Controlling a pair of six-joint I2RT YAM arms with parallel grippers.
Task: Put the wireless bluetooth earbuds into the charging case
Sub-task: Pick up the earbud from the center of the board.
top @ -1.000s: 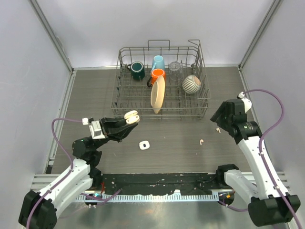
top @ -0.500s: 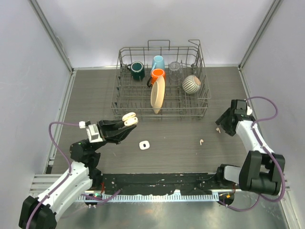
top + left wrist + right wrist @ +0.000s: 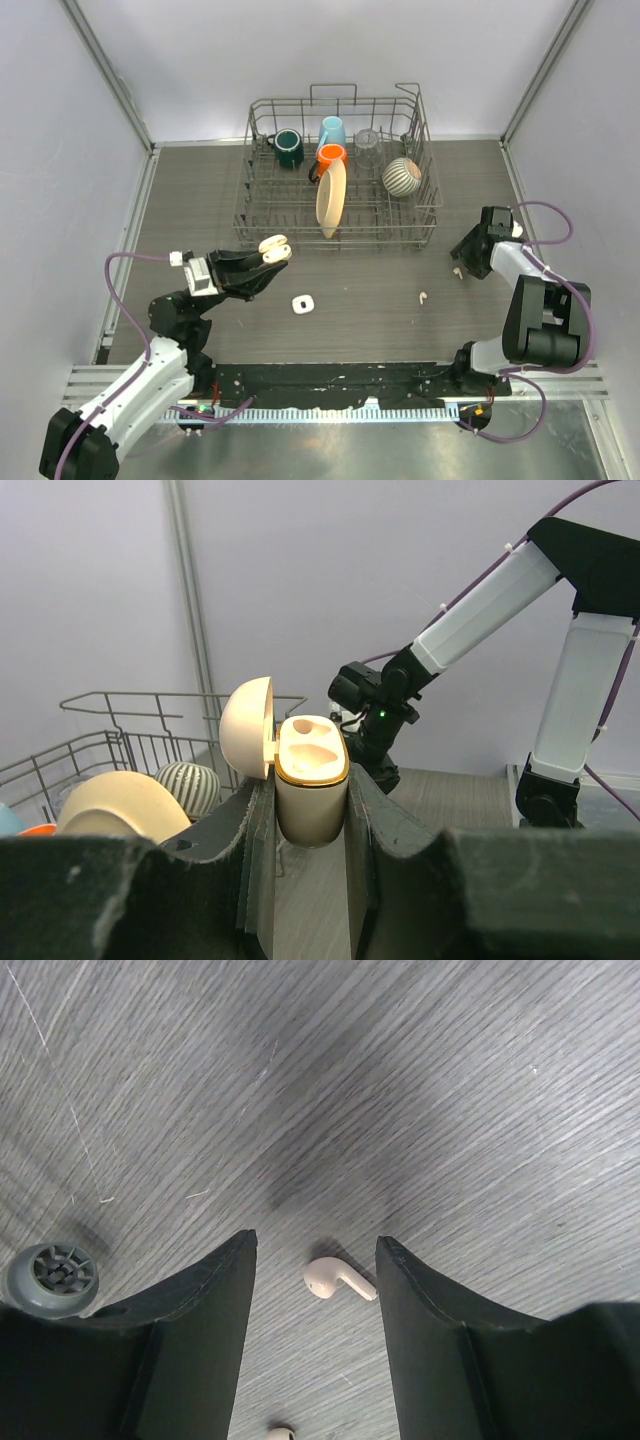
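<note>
Left hand (image 3: 310,805) is clenched on the charging case (image 3: 311,778). I hold it upright above the near-left part of the table (image 3: 200,200), lid swung open to one side, its two hollows showing. My right hand (image 3: 315,1245) hangs low by the right edge, released, fingers spread. One earbud (image 3: 337,1279) lies flat on the table between them, touching neither. A second earbud (image 3: 423,297) lies closer to the near edge, and a small white square piece (image 3: 303,304) sits around the middle of the near half. The table is dark grey with a fine wood grain and pale scratches. A wire dish rack (image 3: 290,100) with mugs stands at the far edge. Plain pale lilac walls (image 3: 350,50) close in the far, left and right sides.
</note>
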